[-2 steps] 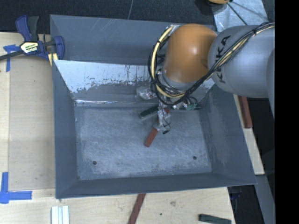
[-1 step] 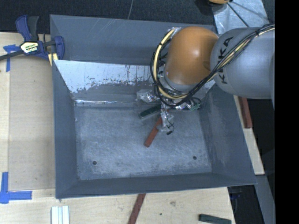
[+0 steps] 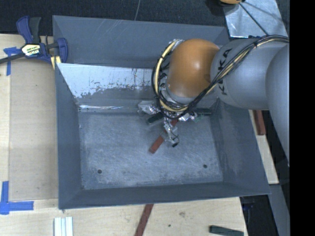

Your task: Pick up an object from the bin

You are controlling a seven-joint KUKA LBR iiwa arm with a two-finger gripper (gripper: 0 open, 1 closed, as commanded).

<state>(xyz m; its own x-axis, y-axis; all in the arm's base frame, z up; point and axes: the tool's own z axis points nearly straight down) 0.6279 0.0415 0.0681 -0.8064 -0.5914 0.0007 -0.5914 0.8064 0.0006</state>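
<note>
bin floor, near part: the grey bin (image 3: 147, 193) is showing bare floor along its near wall and into both near corners. two small dark specks (image 3: 99, 171) are sitting there, one toward each near corner, too small to identify.
task thing: a small red-brown oblong piece (image 3: 156, 144) is lying flat on the floor, roughly midway between the left and right walls. it is lying at a slant, with its far end pointing toward the far right corner.
gripper: the gripper (image 3: 172, 137) is pointing down at the floor just beside the red-brown piece, on the side toward the right wall. cannot tell whether it is touching the piece.
gripper state: cannot tell whether it is released or clenched.
things beyond the gripper: a crumpled silver scrap (image 3: 146, 107) is lying near the foot of the far wall. a small black piece (image 3: 153, 118) is lying just beside it on its near side. more silver bits (image 3: 189, 116) are lying under the wrist toward the right wall, partly hidden.
wrist: an orange cover (image 3: 192, 68) is hanging over the far middle of the bin. yellow and black cables (image 3: 160, 77) are looping round it.
arm: the grey arm (image 3: 251, 77) is reaching in over the right wall near the far right corner.
far wall: scuff marks (image 3: 108, 85) are running along its lower part, left of the wrist.
</note>
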